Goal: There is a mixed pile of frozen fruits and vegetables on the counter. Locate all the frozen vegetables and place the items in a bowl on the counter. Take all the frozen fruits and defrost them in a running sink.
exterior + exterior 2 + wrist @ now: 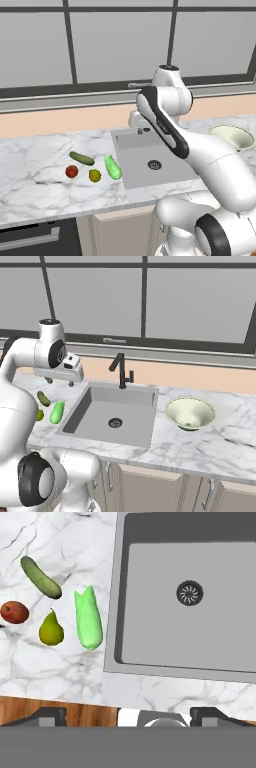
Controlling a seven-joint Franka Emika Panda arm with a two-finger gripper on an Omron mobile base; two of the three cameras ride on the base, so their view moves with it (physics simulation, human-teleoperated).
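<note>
Presumably for surveying, the tool (164,714) is being held high over the sink (150,602) edge (jaw spacing cannot be told), four items untouched on the bench (60,672).

The white marble counter (40,185) carries a dark cucumber (41,577), a light-green vegetable (88,618), a red fruit (14,612) and a yellow-green pear (51,630) left of the sink (200,637). A cream-green bowl (190,413) rests right of it.
</note>
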